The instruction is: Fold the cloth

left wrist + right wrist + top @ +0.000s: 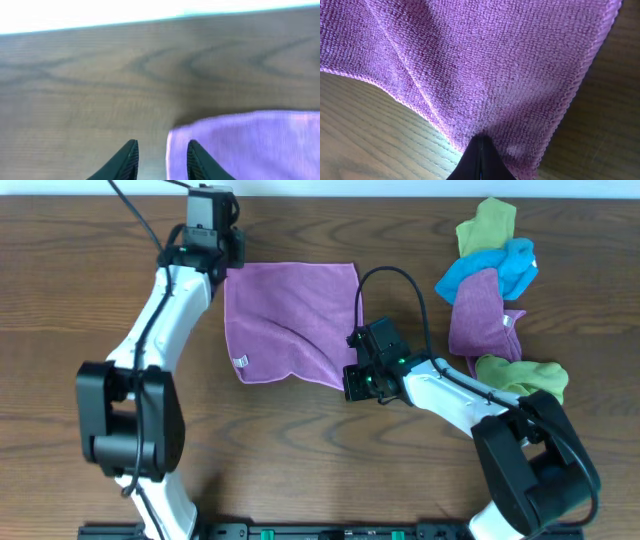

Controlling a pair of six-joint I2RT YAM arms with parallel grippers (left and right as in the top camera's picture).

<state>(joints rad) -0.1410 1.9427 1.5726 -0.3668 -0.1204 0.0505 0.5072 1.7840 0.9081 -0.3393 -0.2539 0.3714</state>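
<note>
Currently your left arm (165, 310) reaches from its base at the near-left of the wooden table (300, 460) up towards the far edge. It ends with the left gripper (222, 262) at the far-left corner of the lilac cloth (290, 315). In the left wrist view its fingers (127, 160) stand parted, released, with the cloth's corner lying between them on the wood. Your right arm (450, 395) angles in low from the near-right. The right gripper (352, 378) is clenched on the cloth's near-right corner, and its wrist view shows the fingertips pinched together over the hem. The cloth lies spread mid-table, creased towards that grip, with its white tag (240, 362) at the near-left edge. A pile of cloths (495, 280) sits well apart on the right.
</note>
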